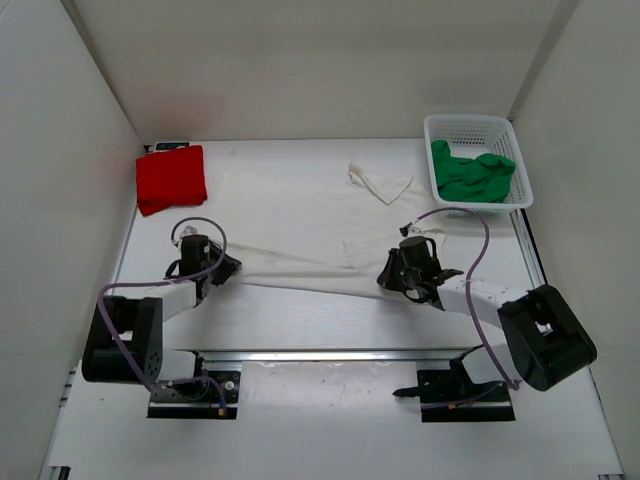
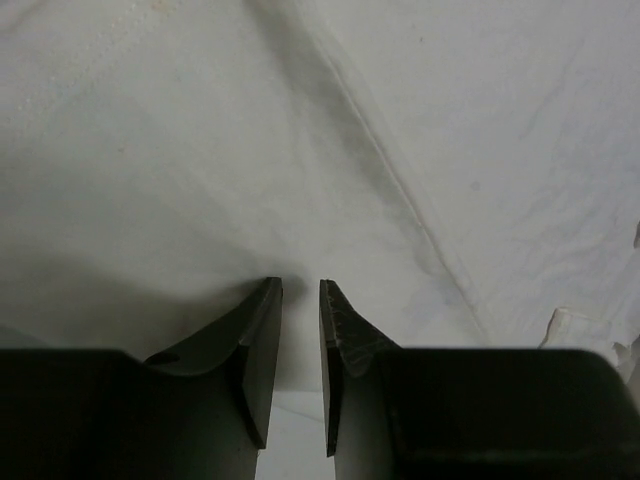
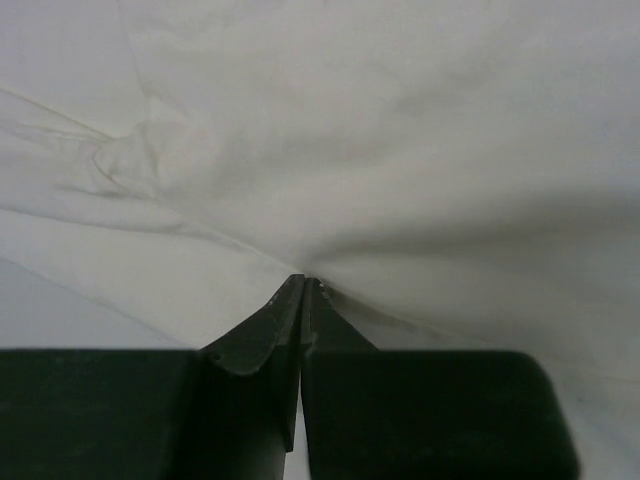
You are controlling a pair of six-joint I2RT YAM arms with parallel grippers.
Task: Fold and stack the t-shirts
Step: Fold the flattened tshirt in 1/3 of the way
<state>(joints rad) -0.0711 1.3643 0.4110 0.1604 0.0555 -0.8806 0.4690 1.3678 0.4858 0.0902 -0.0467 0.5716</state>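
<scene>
The workspace is a white table point(image 1: 300, 325) boxed in by 3 plain white panels. The back wall point(image 1: 320, 70) runs across the far edge, and the left wall point(image 1: 50, 200) and right wall point(image 1: 590, 150) slant outward toward the camera, meeting it at 2 straight corner seams. The panels are bare, with no openings or marks. A silver metal rail point(image 1: 330, 355) crosses the table near its front edge, and a thin dark strip point(image 1: 531, 250) follows the right side of the tabletop. The light is soft and even, leaving only faint shadows. A weak pinkish tint shows low on the back wall toward the left.
</scene>
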